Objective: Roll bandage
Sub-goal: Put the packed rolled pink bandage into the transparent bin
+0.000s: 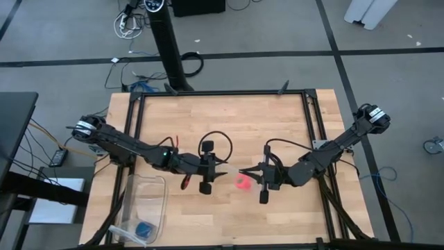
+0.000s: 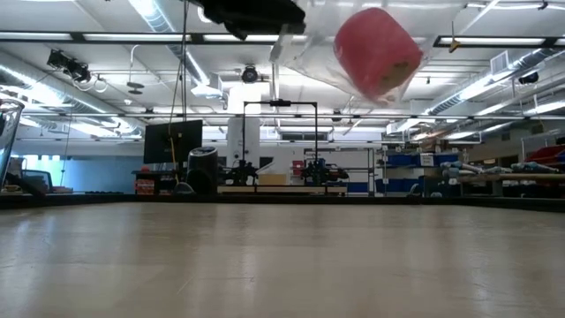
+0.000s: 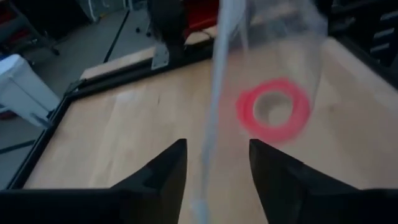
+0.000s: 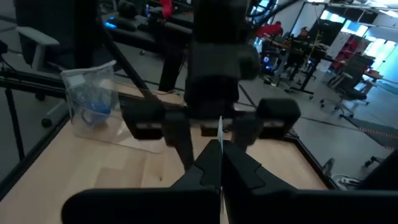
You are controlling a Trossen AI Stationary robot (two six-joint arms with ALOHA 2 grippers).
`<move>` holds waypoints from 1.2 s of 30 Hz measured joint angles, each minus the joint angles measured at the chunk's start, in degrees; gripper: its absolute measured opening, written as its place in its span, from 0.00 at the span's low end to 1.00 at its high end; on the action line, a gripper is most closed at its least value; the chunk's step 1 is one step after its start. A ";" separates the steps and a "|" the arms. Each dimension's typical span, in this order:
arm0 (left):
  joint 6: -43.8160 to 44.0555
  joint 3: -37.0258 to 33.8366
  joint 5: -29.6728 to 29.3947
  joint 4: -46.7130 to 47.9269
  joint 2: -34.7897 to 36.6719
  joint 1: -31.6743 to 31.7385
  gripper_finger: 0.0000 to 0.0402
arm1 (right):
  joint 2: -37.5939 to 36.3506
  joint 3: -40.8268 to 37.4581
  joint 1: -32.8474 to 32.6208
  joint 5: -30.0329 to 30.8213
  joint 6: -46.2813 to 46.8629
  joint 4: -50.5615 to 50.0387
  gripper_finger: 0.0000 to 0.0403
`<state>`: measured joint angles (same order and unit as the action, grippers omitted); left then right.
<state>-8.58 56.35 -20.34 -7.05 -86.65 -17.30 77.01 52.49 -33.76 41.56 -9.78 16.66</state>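
Pinching the thin upper edge of a clear bag (image 3: 214, 93) in the right claw (image 1: 243, 173), with both dark fingers (image 4: 205, 171) pressed flat together on the plastic and no gap showing between them. Carrying the bandage (image 1: 242, 182) inside that bag as a small, tight pink-red roll with a hollow centre, hanging clear of the bench (image 1: 277, 118) top in the low view and sitting just beside the right claw's tips, near the middle of the bench, in the high view. Holding the left claw (image 1: 220, 173) wide, its fingers (image 3: 165, 174) standing apart on either side of the bag's edge and gripping nothing. Pointing the two claws tip to tip across a short gap over the bench's centre, the left one reaching in from the left side and the right one from the right. Viewing the roll through the plastic from the left wrist, end-on, as a pink ring ahead of the spread fingers. Leaving a clear plastic bin (image 1: 156, 191) near the bench's front left corner, well apart from both claws, with a small blue object (image 1: 144, 229) lying at its near end.
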 joint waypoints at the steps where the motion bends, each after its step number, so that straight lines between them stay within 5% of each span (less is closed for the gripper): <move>1: -0.06 0.30 0.09 0.02 0.15 -0.13 0.45 | 0.00 -0.02 0.02 0.06 0.06 -0.22 0.00; 10: -2.83 2.54 -1.62 -0.54 0.22 -0.29 0.39 | 0.34 -0.04 0.02 -0.90 0.61 -0.22 0.00; 18: -10.60 2.73 -3.40 -2.69 -1.46 -1.08 0.04 | 0.48 -0.11 0.36 -3.46 3.38 -0.56 0.00; 23: -10.75 13.11 -10.38 23.54 1.20 -4.48 0.02 | 0.50 -0.13 1.34 -5.57 10.56 -4.08 0.07; 27: 0.08 24.86 -10.47 48.63 1.29 -6.97 0.01 | 0.50 -0.13 1.90 -5.60 12.17 -4.41 0.16; 36: 27.81 38.77 -4.15 79.99 1.29 -13.86 0.01 | 0.50 -0.13 2.07 -5.33 12.12 -4.40 0.27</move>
<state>19.24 95.11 -24.49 72.94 -85.36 -31.16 77.52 52.36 -31.69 36.23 2.34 12.26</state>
